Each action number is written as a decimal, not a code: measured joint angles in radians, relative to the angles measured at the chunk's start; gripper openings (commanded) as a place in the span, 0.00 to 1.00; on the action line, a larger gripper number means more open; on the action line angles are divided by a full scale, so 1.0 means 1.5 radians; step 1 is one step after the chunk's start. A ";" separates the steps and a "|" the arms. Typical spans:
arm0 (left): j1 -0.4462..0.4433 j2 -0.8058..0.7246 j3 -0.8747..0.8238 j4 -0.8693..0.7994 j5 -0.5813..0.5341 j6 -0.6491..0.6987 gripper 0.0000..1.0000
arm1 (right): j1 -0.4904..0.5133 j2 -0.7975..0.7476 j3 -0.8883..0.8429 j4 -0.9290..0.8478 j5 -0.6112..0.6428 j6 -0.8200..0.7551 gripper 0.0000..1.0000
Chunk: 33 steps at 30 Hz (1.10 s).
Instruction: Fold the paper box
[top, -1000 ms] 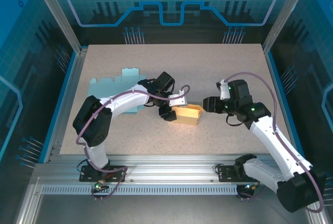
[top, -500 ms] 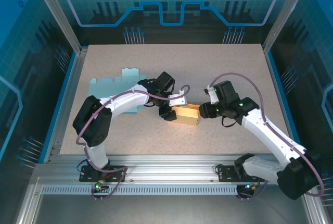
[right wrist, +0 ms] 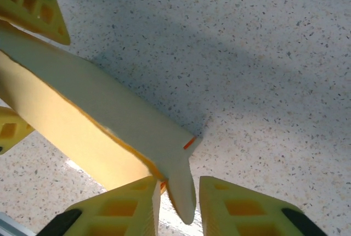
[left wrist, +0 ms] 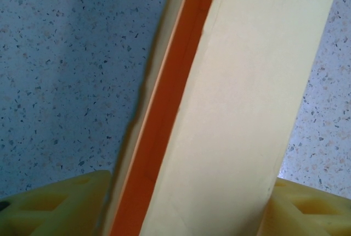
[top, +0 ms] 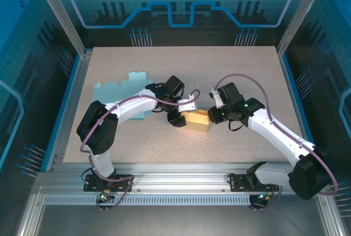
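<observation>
While the paper box (top: 198, 119) sits on the desk (top: 236, 71) between my two grippers, my left gripper (top: 184, 111) is clamped across its left end, a finger against each side. Its end flap (right wrist: 181, 186) pokes between the fingers of my right gripper (right wrist: 178, 197), which stand narrowly apart; whether they pinch it I cannot tell. A flat blue sheet (top: 118, 90) lies left of my left gripper, well apart.

From my screen I see a flat table (top: 236, 71) with a sandy, speckled top and blue strips (top: 69, 100) along its sides, shut in by see-through blue walls (top: 181, 0) with line patterns, shiny silver posts (top: 60, 13), and a grey metal rail (top: 181, 171) along the near edge.
</observation>
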 measured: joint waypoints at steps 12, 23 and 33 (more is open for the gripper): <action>0.000 0.004 0.004 0.006 -0.002 -0.014 0.65 | 0.004 0.005 0.000 -0.007 0.017 0.025 0.07; 0.000 0.004 0.004 0.007 -0.008 -0.018 0.62 | 0.004 0.013 0.011 0.002 -0.013 0.090 0.05; -0.001 0.015 0.008 0.010 -0.019 -0.018 0.61 | 0.004 0.025 0.014 0.040 -0.040 0.160 0.04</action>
